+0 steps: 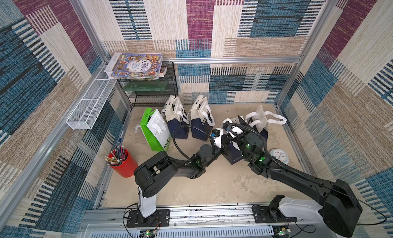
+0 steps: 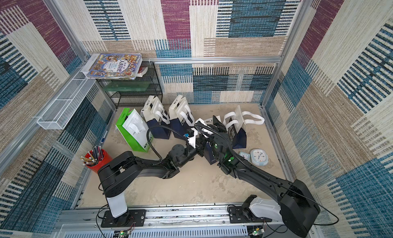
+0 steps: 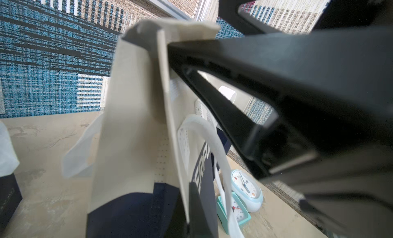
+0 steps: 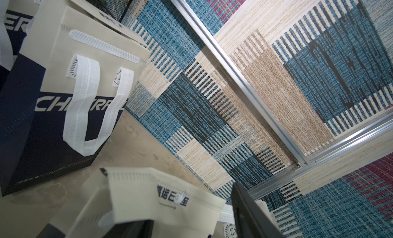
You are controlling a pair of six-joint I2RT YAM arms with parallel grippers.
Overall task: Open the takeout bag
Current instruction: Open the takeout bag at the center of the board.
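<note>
Takeout bag [image 1: 233, 157] stands two o'clock of table [image 1: 212, 188] centre, cream top clamped by left gripper [image 1: 226, 139], seemingly as anchor so right gripper [image 1: 237, 126] at its twelve o'clock, grip unreadable, can pull it open.

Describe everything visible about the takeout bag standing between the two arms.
The cream and navy fabric takeout bag stands on the beige table. It is cream above and navy below, with pale lettering on the navy, and its white strap handles hang down. The left pincer is shut on its top edge.
</note>
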